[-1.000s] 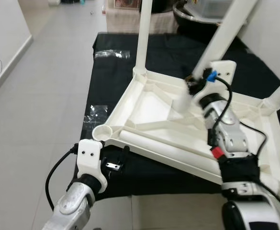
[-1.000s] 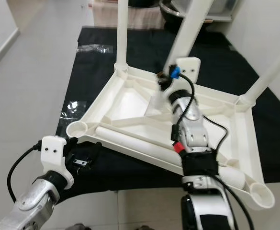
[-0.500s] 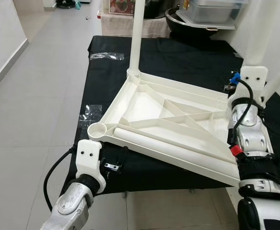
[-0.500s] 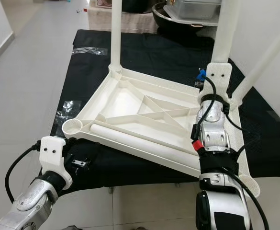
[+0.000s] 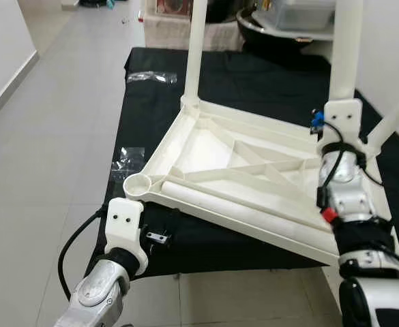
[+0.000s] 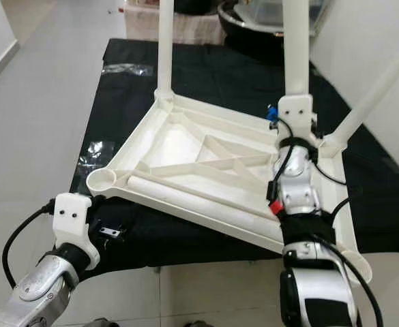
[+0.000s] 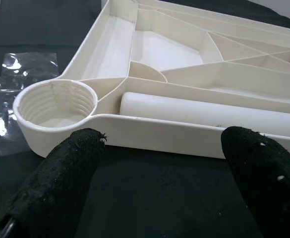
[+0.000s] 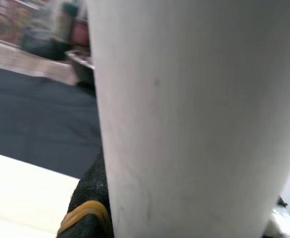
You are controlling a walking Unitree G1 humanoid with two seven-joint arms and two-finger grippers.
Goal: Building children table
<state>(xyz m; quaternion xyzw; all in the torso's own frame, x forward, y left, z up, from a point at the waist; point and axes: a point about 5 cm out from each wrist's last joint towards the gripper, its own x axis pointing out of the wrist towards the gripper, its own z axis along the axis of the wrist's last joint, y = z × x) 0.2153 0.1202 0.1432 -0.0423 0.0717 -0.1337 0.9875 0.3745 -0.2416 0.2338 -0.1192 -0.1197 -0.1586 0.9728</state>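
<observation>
Holding a leg (image 6: 295,48) upright with my right gripper (image 6: 293,119), right of centre in the head view; the wrist cam has the fingers (image 8: 87,198) pinching it. The upside-down top (image 5: 213,153) lies mid-frame on the black bench (image 5: 151,102). I reckon the trick is keeping the leg plumb over its socket and turning gently so the threads catch. Left gripper (image 7: 159,173) sits spread at lower left, just short of the empty socket (image 7: 55,101), holding nothing.
</observation>
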